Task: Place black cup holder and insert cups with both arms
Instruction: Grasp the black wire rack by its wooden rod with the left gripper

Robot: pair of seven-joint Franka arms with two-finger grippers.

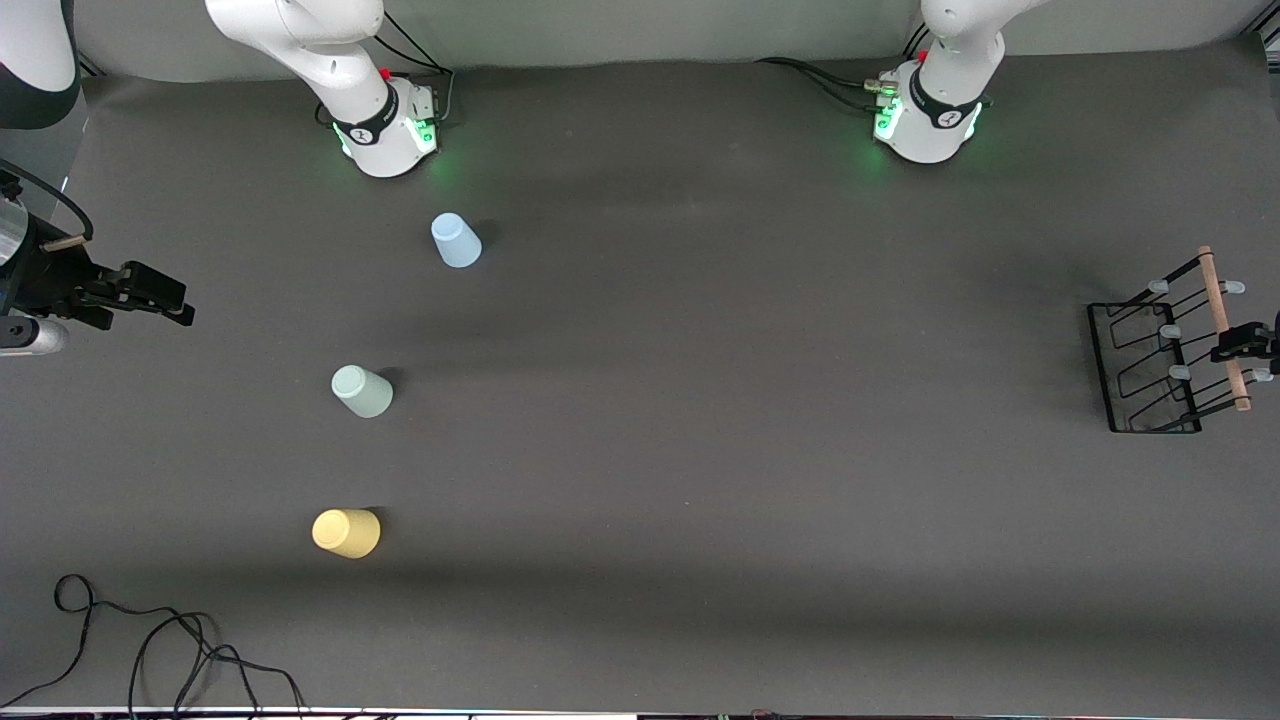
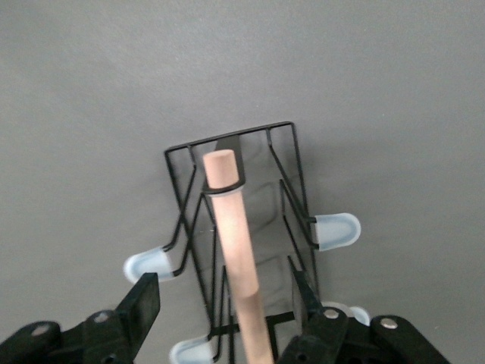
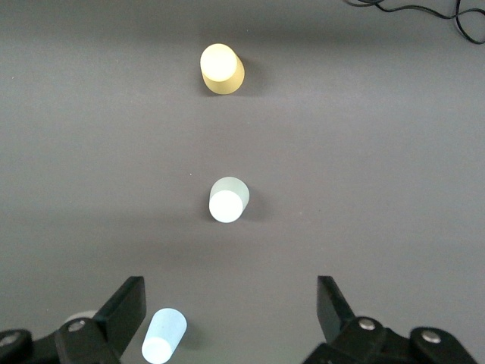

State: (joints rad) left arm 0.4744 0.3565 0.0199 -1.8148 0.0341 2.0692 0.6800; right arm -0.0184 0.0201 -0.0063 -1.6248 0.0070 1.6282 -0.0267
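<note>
The black cup holder (image 1: 1155, 430) stands at the left arm's end of the table, its wooden rod handle (image 1: 1225, 320) along the top. My left gripper (image 1: 1245, 343) straddles that rod. In the left wrist view the rod (image 2: 236, 243) runs between the fingers (image 2: 144, 303) with a gap on each side, above the holder (image 2: 227, 139). My left gripper (image 2: 226, 303) is open. Three cups stand upside down toward the right arm's end: light blue (image 1: 456, 241), pale green (image 1: 362, 391) and yellow (image 1: 347, 533). My right gripper (image 1: 150, 295) waits open at that end, holding nothing.
Loose black cables (image 1: 150, 640) lie at the table's edge nearest the front camera, toward the right arm's end. The right wrist view shows my right gripper (image 3: 231, 307) and the light blue cup (image 3: 164, 336), with the pale green (image 3: 228, 199) and yellow (image 3: 221, 68) cups.
</note>
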